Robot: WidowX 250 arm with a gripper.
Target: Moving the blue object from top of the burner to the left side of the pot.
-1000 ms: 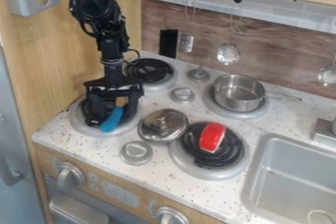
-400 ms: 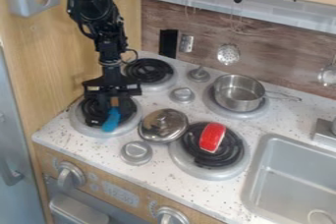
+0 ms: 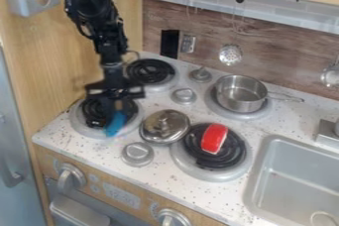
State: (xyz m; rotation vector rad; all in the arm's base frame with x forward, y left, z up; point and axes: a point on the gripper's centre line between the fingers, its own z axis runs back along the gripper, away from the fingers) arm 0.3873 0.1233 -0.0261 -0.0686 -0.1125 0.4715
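Arm (image 3: 109, 46): drops from 11 o'clock to the burner.
Burner (image 3: 79, 124): at the lid's 9 o'clock, under your gripper.
Gripper (image 3: 109, 116): low over the coils; you cannot tell whether the pincer is spread or pinching.
Pot (image 3: 240, 95): at the lid's 2 o'clock; your target is its 9 o'clock side, by a knob (image 3: 184, 96).
Lid (image 3: 164, 127): just beside the burner; likely snag if you cross low.
Blue object (image 3: 116, 123): at the gripper, over the burner's 5 o'clock edge. Step judged: grasping. Next: confirm grip, lift, carry toward 2 o'clock.
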